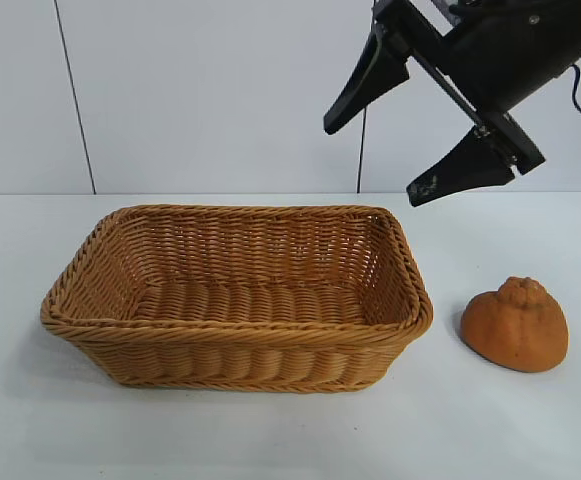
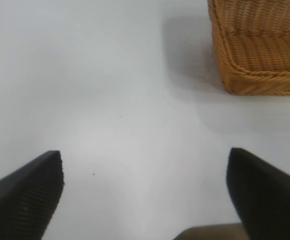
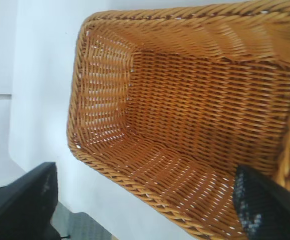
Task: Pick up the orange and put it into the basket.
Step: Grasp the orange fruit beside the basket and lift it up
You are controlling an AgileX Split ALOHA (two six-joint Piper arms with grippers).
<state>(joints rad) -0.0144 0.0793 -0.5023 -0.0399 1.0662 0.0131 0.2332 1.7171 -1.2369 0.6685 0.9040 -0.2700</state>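
Observation:
The orange (image 1: 515, 325), dull orange-brown with a bumpy knob, lies on the white table just right of the basket (image 1: 240, 335). The tan wicker basket stands at the table's middle and holds nothing. My right gripper (image 1: 372, 163) hangs open and empty in the air above the basket's right end, up and left of the orange. In the right wrist view its open gripper (image 3: 145, 175) looks down into the basket (image 3: 100, 100); the orange is out of that view. My left gripper (image 2: 145, 160) is open and empty over bare table, with a basket corner (image 2: 264, 50) farther off.
The white table (image 1: 50, 430) runs all round the basket, with a white wall (image 1: 190, 90) behind it. The left arm is outside the exterior view.

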